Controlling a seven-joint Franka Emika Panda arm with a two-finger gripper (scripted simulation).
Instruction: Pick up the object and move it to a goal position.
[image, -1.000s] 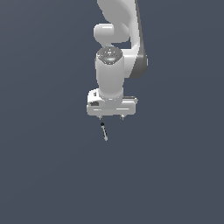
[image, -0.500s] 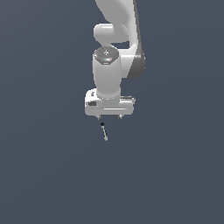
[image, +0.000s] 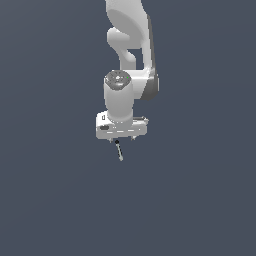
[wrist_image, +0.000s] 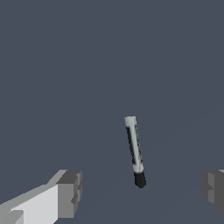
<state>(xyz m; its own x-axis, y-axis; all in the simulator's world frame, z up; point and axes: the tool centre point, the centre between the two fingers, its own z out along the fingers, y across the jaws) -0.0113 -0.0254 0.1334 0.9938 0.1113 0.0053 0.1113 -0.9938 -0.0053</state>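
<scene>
The object is a tiny thin stick (image: 119, 151) with a pale grey shaft and a small black end, lying on the dark grey floor. In the exterior view it sits just below my white gripper (image: 121, 139), black end nearest the hand. In the wrist view the stick (wrist_image: 134, 151) lies between my two fingers (wrist_image: 70, 192), about midway, and touches neither. The jaws stand wide apart and hold nothing.
Only the flat dark grey floor (image: 200, 200) surrounds the stick. The white arm (image: 132, 55) rises above the gripper to the frame's top.
The gripper has come down slightly toward the stick. The stick has not moved.
</scene>
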